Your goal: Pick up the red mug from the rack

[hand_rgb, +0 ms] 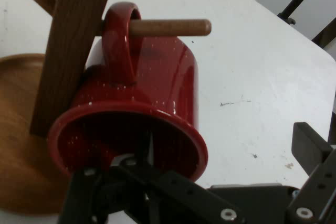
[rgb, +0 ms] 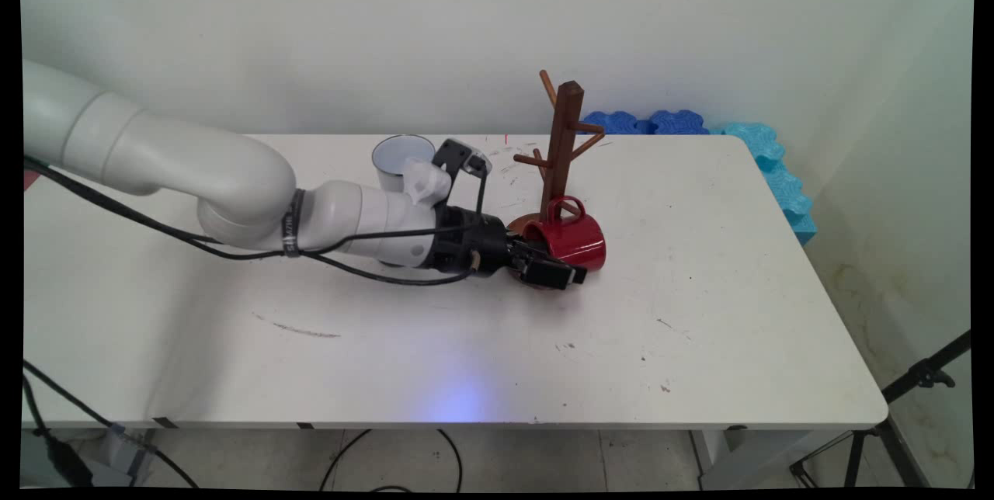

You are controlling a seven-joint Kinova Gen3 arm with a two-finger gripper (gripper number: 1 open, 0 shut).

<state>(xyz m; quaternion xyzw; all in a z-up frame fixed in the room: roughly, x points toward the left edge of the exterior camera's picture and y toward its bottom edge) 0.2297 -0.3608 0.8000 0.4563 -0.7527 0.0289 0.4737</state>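
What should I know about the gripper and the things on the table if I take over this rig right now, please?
Gripper: low over the table, at the mouth of the red enamel mug; one finger reaches inside the mug, but it is open and does not grip the rim.
Red mug: handle threaded over a low peg of the brown wooden mug tree, body by the tree's round base.
White enamel mug: upright behind the arm's wrist, near the table's far edge.

Red mug [rgb: 573, 242], brown wooden rack [rgb: 561, 144]
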